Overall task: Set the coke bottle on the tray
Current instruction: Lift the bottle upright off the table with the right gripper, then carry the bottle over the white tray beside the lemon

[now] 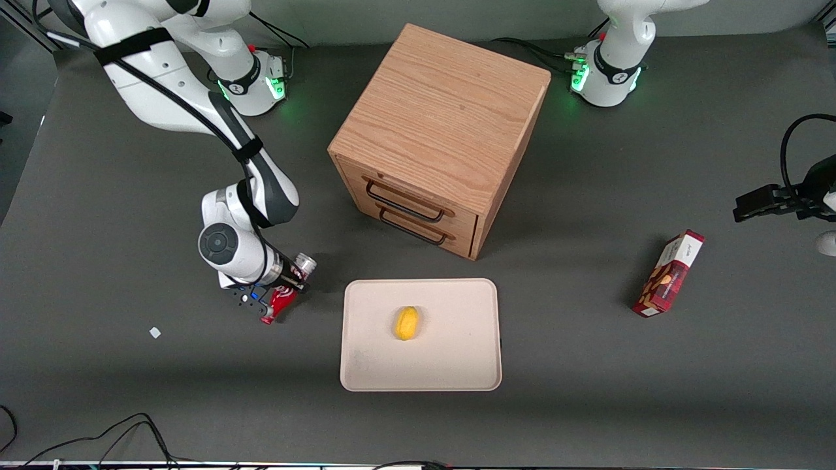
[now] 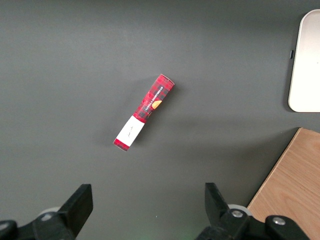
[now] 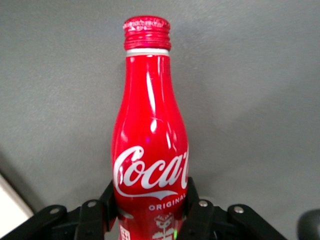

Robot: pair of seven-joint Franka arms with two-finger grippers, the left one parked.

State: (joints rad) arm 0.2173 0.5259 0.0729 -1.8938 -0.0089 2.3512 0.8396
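The coke bottle (image 1: 282, 301) is a slim red bottle with white script lettering. It lies tilted in my right gripper (image 1: 277, 294), just beside the cream tray (image 1: 366, 365), toward the working arm's end of the table. In the right wrist view the bottle (image 3: 150, 130) fills the middle, its red cap pointing away from the wrist. The gripper (image 3: 150, 210) has its black fingers (image 3: 194, 202) pressed against both sides of the bottle's lower body. I cannot tell whether the bottle touches the table. A corner of the tray (image 3: 9, 205) shows beside the fingers.
A yellow lemon-like fruit (image 1: 406, 323) lies on the tray. A wooden drawer cabinet (image 1: 444, 111) stands farther from the front camera than the tray. A red-and-white snack box (image 1: 669, 273) lies toward the parked arm's end. A small white scrap (image 1: 155, 332) lies near the gripper.
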